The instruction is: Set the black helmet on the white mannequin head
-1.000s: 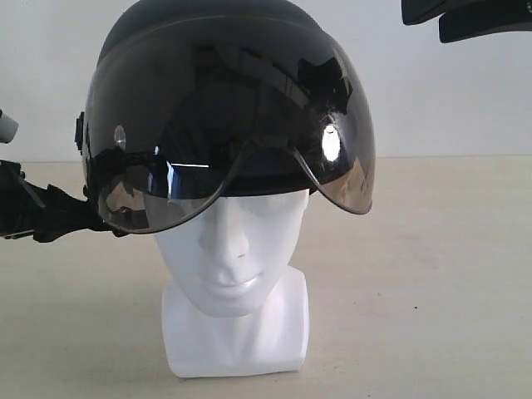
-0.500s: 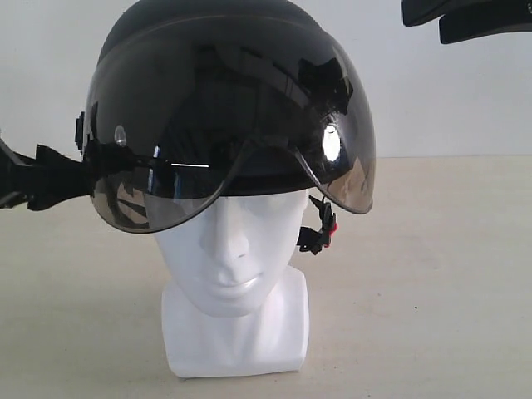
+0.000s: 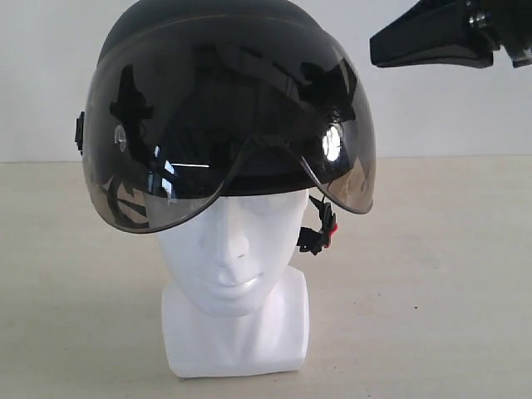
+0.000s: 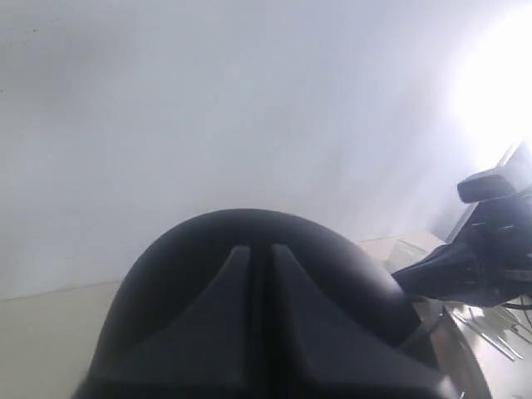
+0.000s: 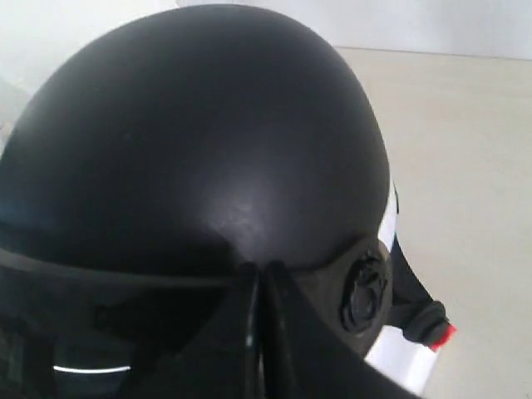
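On the table (image 3: pixel 432 274), your helmet (image 3: pixel 216 91) sits on the head (image 3: pixel 233 249), covering the crown down to the brow and leaving the face bare below. Its visor (image 3: pixel 166 166) hangs tilted, lower on the left of the exterior view. A strap buckle (image 3: pixel 319 231) with a red bit dangles beside the cheek on that view's right. Your right gripper (image 3: pixel 378 50) hovers up and to the right of the helmet, clear of it, jaws pressed together and empty. Your left gripper (image 4: pixel 259 249) is outside the exterior view. Its wrist view shows the fingers (image 4: pixel 237 274) closed together, holding nothing.
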### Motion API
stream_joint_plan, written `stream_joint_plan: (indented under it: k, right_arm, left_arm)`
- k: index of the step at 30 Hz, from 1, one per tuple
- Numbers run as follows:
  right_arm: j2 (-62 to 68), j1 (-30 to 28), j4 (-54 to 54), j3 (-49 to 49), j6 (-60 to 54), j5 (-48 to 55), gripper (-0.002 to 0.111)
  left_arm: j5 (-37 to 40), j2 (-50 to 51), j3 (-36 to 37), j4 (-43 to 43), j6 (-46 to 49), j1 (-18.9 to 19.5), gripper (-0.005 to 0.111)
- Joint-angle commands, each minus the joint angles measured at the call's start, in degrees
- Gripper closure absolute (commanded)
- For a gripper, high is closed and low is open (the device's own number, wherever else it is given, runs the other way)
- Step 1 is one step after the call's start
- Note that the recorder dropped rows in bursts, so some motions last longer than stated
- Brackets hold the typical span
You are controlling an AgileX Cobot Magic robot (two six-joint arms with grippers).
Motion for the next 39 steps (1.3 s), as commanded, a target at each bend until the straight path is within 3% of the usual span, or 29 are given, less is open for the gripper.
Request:
stream_joint_plan:
  k: [1, 7, 13, 19, 33, 39]
  right_arm:
    - [-0.4, -0.2, 7.3, 0.2, -4.9, -2.0, 0.108]
    - [-0.4, -0.2, 10.7, 0.2, -6.0, 0.0, 0.108]
    - [-0.4, 2.1, 9.3, 0.2, -5.7, 1.4, 0.108]
    - [-0.3, 5.1, 5.4, 0.2, -3.5, 1.4, 0.108]
    - [-0.3, 5.3, 5.0, 0.2, -0.2, 5.0, 0.108]
    - [-0.3, 9.1, 3.0, 0.2, 0.6, 5.3, 0.108]
  left_arm:
    - [-0.2, 2.4, -2.9, -0.3, -2.8, -3.5, 0.102]
    - [1.0, 5.4, -3.5, 4.1, -3.2, -11.7, 0.102]
    - [4.4, 7.4, -3.5, 11.3, -4.9, -17.3, 0.102]
    - [4.4, 7.4, -3.5, 12.4, -5.0, -18.2, 0.102]
    - [0.6, 7.3, -3.5, 13.4, -7.5, -18.2, 0.102]
    - [-1.9, 7.3, -3.5, 13.4, -7.6, -18.2, 0.102]
